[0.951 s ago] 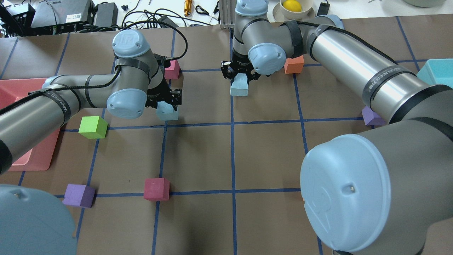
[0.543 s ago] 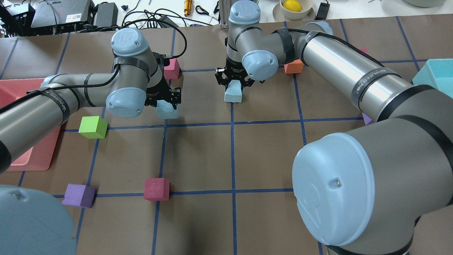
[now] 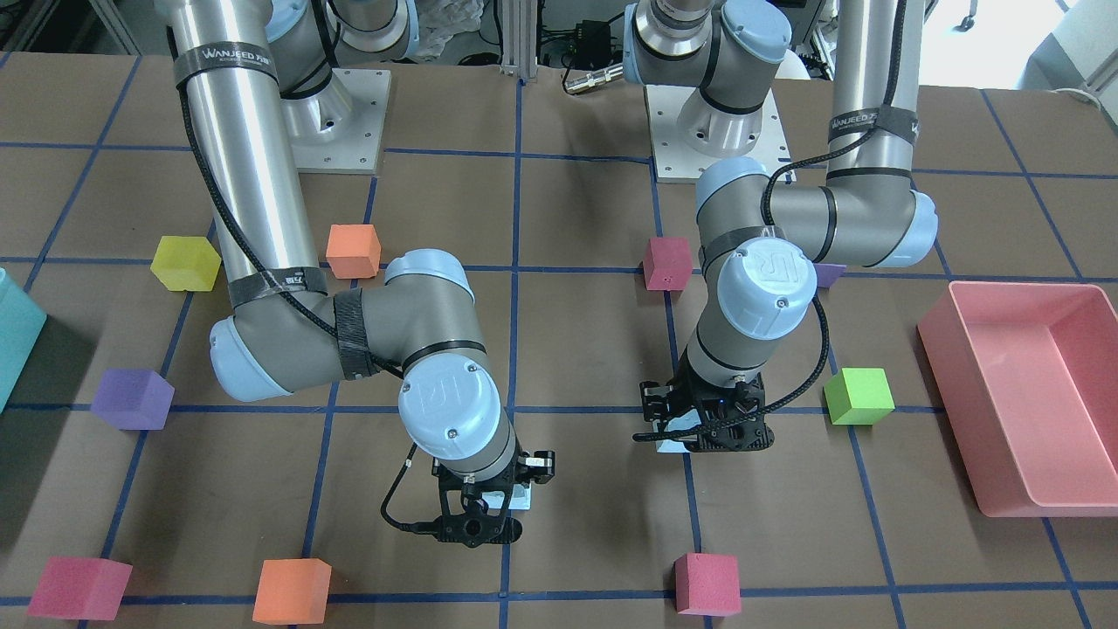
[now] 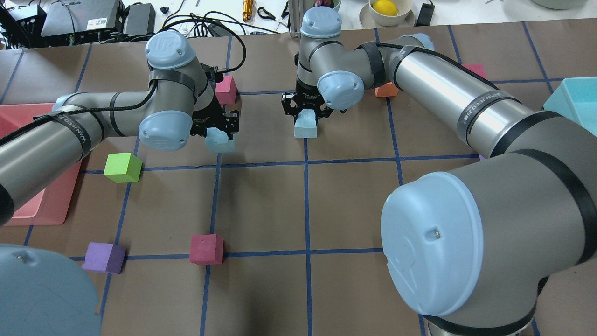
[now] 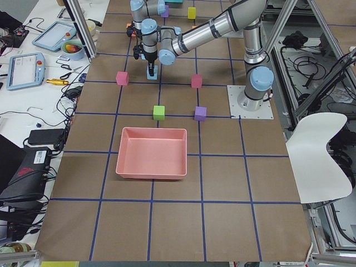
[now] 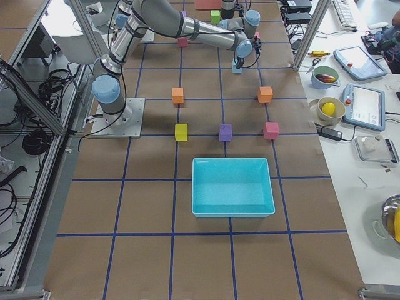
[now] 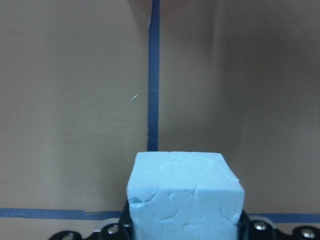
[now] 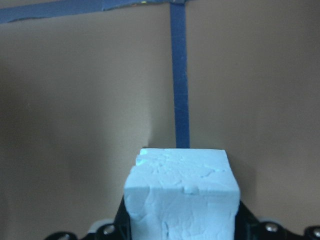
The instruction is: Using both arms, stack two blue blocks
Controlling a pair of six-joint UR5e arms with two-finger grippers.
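Note:
My left gripper [image 4: 218, 134] is shut on one pale blue block [image 4: 220, 143], left of the table's middle. The block fills the bottom of the left wrist view [image 7: 185, 195], between the jaws. My right gripper [image 4: 305, 113] is shut on the other blue block [image 4: 305, 127], over a blue tape line near the table's centre. That block also shows in the right wrist view [image 8: 182, 192]. The two blocks are about one grid cell apart. In the front view each block is mostly hidden behind its gripper, the left [image 3: 703, 428] and the right [image 3: 480, 511].
A green cube [image 4: 122, 167], a purple cube [image 4: 104, 257] and a magenta cube [image 4: 206, 248] lie on my left side. A pink cube [image 4: 225, 89] sits behind the left gripper and an orange cube [image 4: 386, 89] behind the right wrist. A pink tray [image 4: 46, 205] is far left, a teal box [image 4: 576, 98] far right.
My right gripper has moved left with its blue block, closer to the left block. My left arm has shifted only slightly and still holds its block.

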